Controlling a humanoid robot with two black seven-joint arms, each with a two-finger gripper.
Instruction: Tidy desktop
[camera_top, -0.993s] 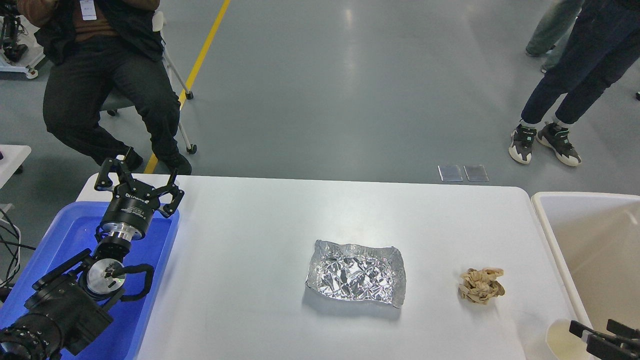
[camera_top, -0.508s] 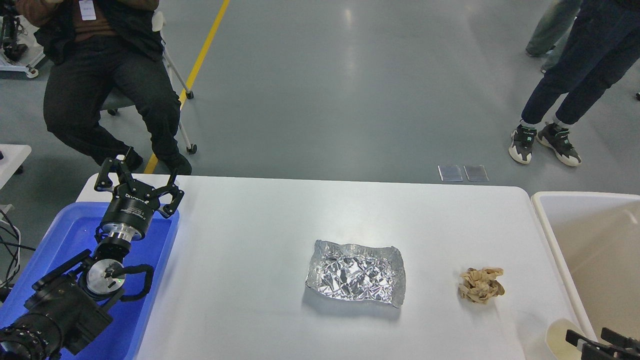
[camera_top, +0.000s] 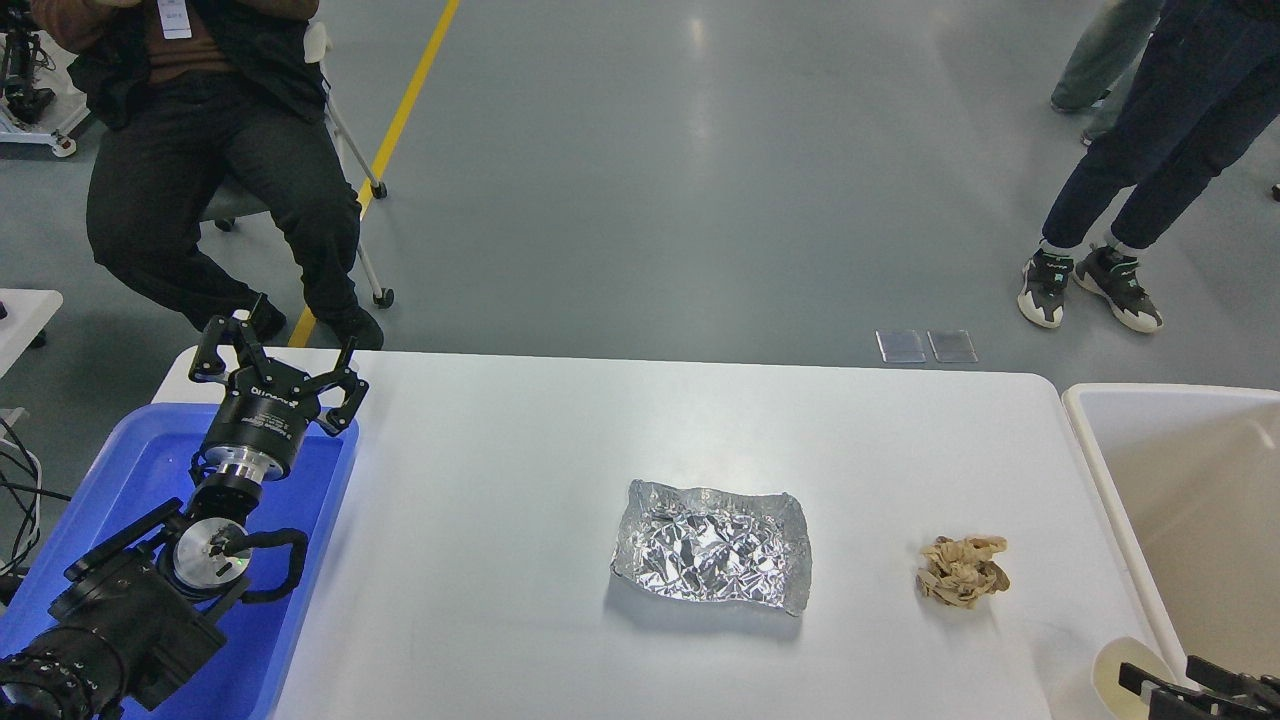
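Observation:
The white desktop (camera_top: 500, 470) fills the middle of the head view. A crumpled silver foil tray (camera_top: 712, 547) lies on it at the centre. A wad of brown paper (camera_top: 961, 571) lies to its right. My left gripper (camera_top: 290, 340) is open and empty, held above the far right corner of the blue bin (camera_top: 130, 480). Only the dark tip of my right gripper (camera_top: 1195, 690) shows at the bottom right edge, next to a small cream cup-like thing (camera_top: 1125, 672). Its fingers cannot be told apart.
A beige-white tub (camera_top: 1180, 480) stands at the desktop's right end. A seated person (camera_top: 210, 150) is beyond the far left corner. Another person's legs (camera_top: 1130, 200) stand at the far right. Two small clear plates (camera_top: 925, 346) lie on the floor.
My right gripper has sunk toward the bottom right edge, so less of it shows. The left arm, foil tray and paper wad have not moved.

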